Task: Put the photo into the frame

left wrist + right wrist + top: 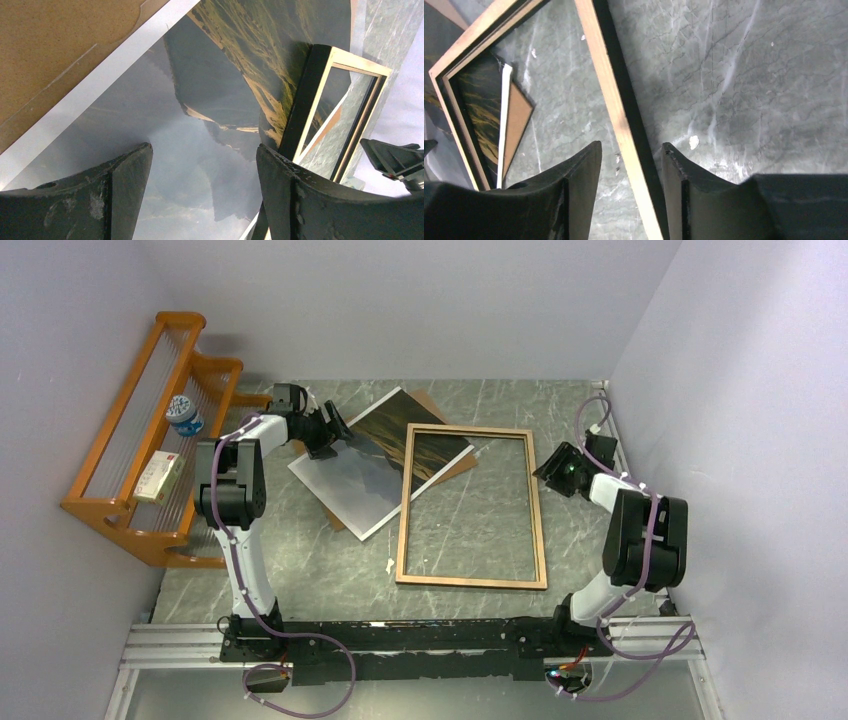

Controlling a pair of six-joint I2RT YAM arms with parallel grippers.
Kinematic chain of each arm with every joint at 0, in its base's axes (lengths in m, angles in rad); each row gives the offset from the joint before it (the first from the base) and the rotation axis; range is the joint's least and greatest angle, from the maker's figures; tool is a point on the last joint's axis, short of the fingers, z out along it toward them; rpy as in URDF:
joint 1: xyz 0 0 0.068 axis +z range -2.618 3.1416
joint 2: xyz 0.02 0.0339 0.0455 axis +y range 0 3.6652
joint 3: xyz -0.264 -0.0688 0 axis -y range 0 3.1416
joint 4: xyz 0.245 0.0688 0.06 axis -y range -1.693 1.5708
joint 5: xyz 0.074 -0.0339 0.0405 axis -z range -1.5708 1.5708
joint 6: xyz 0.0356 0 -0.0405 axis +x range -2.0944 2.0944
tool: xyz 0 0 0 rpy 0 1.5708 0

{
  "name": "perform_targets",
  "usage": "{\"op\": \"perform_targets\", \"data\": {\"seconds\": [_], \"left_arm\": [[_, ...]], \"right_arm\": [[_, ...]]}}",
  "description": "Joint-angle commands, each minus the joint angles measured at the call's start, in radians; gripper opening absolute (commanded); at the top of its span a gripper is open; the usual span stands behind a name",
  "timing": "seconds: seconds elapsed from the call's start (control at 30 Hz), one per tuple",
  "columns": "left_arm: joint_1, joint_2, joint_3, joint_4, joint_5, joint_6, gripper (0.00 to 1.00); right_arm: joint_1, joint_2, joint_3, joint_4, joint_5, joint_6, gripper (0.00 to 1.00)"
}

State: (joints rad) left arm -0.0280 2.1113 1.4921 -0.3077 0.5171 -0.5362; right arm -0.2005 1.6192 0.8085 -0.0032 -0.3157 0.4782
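Observation:
The frame (404,515) lies flat mid-table, brown wood side up, its far left corner resting over the photo (375,455). The photo shows its dark mountain picture, tilted, on a brown backing board (427,399). My left gripper (330,440) hovers open over the photo's left part; in the left wrist view the print (210,100) fills the gap between my fingers (125,175). My right gripper (552,472) is open and just outside the frame's right rail (609,80).
An orange wooden rack (110,510) stands at the left wall with a blue-white tub (184,415) and a small box (158,476) on it. A tiny white scrap (388,566) lies by the frame's near left corner. Walls close in on three sides.

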Motion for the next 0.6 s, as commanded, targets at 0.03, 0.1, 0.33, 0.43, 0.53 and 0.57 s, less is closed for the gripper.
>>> {"op": "perform_targets", "data": {"seconds": [0.03,0.1,0.33,0.43,0.53,0.57], "left_arm": [[-0.004,-0.042,-0.008,-0.026,-0.030,0.035,0.82],[-0.004,-0.050,-0.006,-0.039,-0.033,0.041,0.82],[-0.004,-0.080,-0.032,-0.059,-0.040,0.058,0.82],[-0.004,-0.102,-0.047,-0.067,-0.042,0.066,0.82],[-0.005,-0.134,-0.068,-0.073,-0.042,0.078,0.82],[-0.004,-0.147,-0.079,-0.073,-0.042,0.080,0.82]], "right_arm": [[0.039,-0.115,0.087,-0.109,0.075,-0.018,0.54],[0.078,-0.109,0.138,-0.172,0.096,-0.010,0.55],[0.363,-0.031,0.303,-0.344,0.201,0.002,0.61],[0.472,0.023,0.357,-0.373,0.226,0.028,0.68],[0.564,0.114,0.449,-0.468,0.309,0.051,0.73],[0.580,0.147,0.476,-0.505,0.337,0.068,0.73]]}}
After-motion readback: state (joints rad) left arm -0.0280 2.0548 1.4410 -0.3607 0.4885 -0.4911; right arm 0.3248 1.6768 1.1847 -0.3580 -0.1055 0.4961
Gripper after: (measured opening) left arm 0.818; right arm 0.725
